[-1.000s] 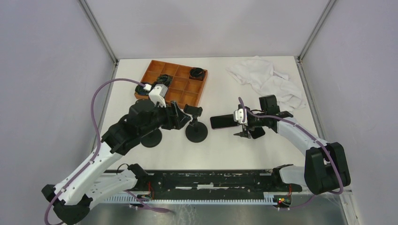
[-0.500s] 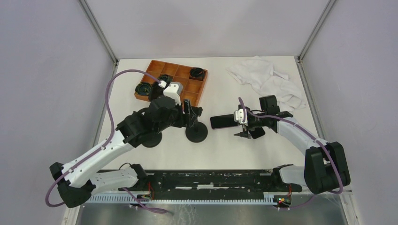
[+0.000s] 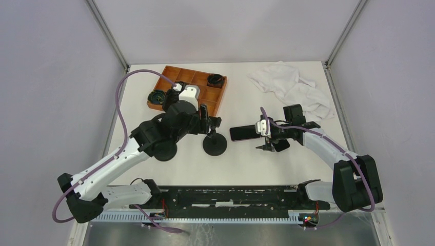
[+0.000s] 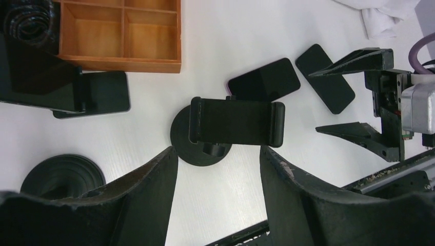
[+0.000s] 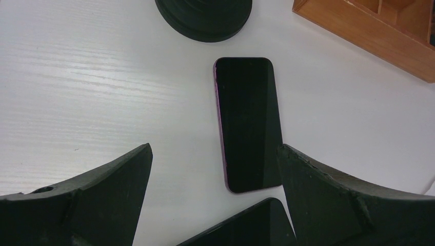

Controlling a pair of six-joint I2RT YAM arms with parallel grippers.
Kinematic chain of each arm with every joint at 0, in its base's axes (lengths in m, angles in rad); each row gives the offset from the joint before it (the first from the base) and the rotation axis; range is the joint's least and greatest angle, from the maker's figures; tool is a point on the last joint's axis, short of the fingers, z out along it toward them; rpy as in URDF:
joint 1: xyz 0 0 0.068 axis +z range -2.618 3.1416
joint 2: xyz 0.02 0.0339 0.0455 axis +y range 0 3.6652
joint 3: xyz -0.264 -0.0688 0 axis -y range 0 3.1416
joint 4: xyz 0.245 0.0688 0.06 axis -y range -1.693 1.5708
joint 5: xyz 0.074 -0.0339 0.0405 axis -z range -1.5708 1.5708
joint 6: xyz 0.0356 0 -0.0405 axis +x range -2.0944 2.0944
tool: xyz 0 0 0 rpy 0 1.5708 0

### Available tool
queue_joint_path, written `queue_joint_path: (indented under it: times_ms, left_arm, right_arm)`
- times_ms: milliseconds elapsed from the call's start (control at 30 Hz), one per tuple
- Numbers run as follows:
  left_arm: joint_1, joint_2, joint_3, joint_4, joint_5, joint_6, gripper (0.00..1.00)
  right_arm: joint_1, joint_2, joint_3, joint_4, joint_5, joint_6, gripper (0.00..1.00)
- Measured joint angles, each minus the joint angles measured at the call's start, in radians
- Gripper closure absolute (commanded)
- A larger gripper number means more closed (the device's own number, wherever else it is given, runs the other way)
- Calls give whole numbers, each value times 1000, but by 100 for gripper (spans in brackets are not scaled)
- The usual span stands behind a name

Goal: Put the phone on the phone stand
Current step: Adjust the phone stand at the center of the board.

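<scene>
The black phone stand (image 3: 215, 146) has a round base and a clamp cradle (image 4: 236, 122) and stands mid-table. A dark phone with a purple edge (image 3: 245, 132) lies flat just right of it, and shows in the left wrist view (image 4: 264, 80) and the right wrist view (image 5: 249, 123). My left gripper (image 3: 209, 123) is open and empty, hovering over the stand (image 4: 218, 151). My right gripper (image 3: 260, 137) is open and empty, hovering at the phone's right end (image 5: 214, 154). A second dark phone (image 4: 324, 78) lies under its fingers.
An orange compartment tray (image 3: 190, 89) with black parts sits at the back left. A white cloth (image 3: 292, 84) lies at the back right. A second round stand base (image 3: 165, 152) sits left of the stand. Another dark phone (image 4: 105, 92) lies near the tray.
My left arm has moved only slightly, its open gripper closing a little over the phone stand. The right arm and both phones have not moved.
</scene>
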Motion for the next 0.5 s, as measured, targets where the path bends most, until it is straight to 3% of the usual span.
queue_joint_path:
  times_ms: [300,500]
  left_arm:
    - [94,56,18,5,21,55,52]
    - [134,65,18,13,65,66,57]
  right_arm:
    - [0,0,0,0,0,-6,2]
    - [0,0,0,-6,0,-13,2]
